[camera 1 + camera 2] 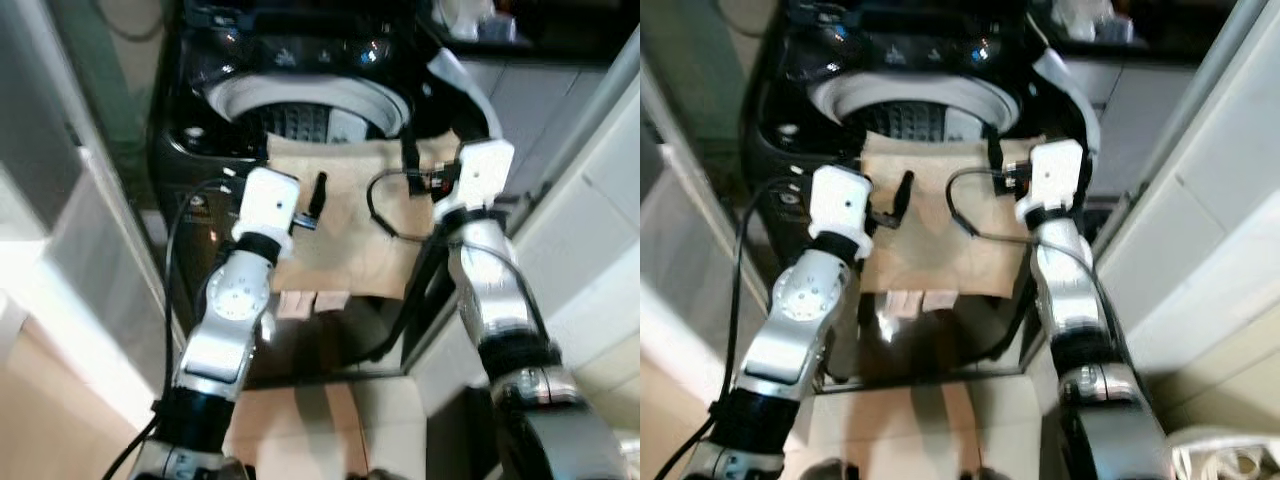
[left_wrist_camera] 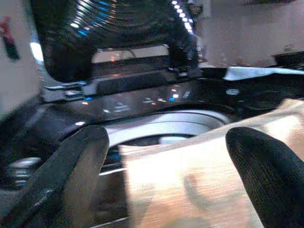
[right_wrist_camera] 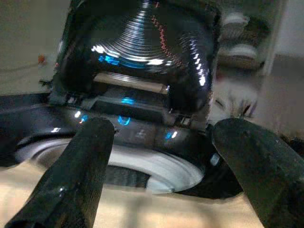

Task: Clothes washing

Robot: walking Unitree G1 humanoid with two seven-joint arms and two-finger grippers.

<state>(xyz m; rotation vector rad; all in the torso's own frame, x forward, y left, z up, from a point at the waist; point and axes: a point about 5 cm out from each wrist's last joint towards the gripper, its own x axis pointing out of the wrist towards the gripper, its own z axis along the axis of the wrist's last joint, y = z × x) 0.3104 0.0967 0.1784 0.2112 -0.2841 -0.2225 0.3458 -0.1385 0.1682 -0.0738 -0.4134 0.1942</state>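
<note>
Loading step. A tan cloth lies draped over the washing machine's front edge, its upper hem at the rim of the open drum. Left tool and right tool hover over the cloth, fingers apart, gripping nothing. Next, probably: pinch the cloth, push it into the drum. Raised lid behind; a wall stands close on the right.

Left claw spread, tan cloth, washer drum
</note>
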